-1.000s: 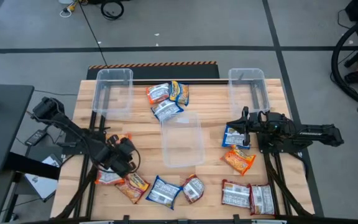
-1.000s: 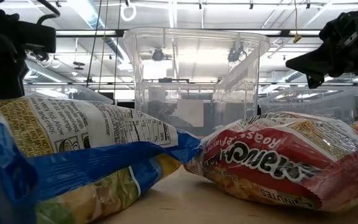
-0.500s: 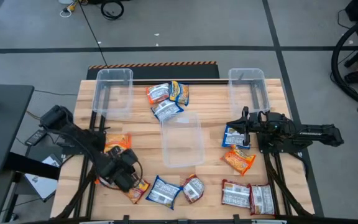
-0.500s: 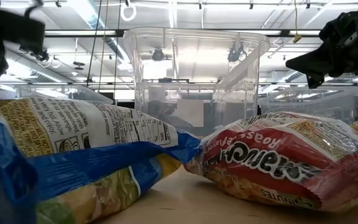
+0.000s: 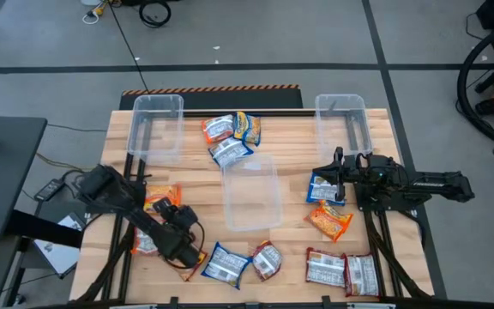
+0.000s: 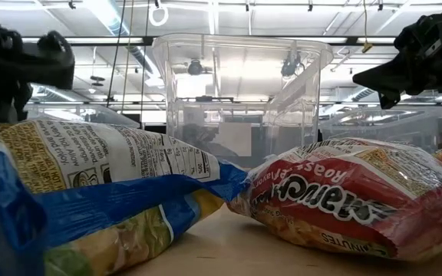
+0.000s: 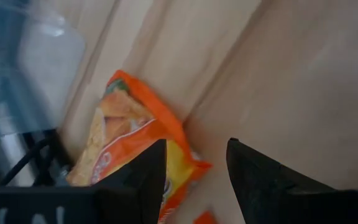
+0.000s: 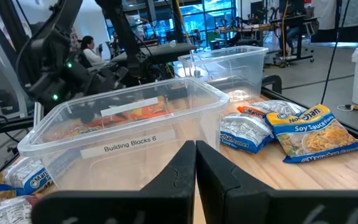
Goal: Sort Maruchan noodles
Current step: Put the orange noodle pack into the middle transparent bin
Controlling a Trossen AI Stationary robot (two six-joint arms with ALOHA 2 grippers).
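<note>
A white strip on the side of the clear bin (image 8: 126, 127) says "Building Blocks 6". The blue and yellow noodle packet (image 8: 312, 130) beside it says "Soy Sauce Flavor", and its brand name is only partly clear. In the low view the red packet (image 6: 344, 195) lies upside down with "Roast" and part of the brand name showing, and the blue packet (image 6: 90, 192) has small print too tiny to read.

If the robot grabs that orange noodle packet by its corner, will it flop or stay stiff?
The orange noodle packet looks crinkly at its edges, so a corner would probably bend. Its middle seems fuller, likely holding stiff. It lies flat, so it shouldn't roll.
</note>
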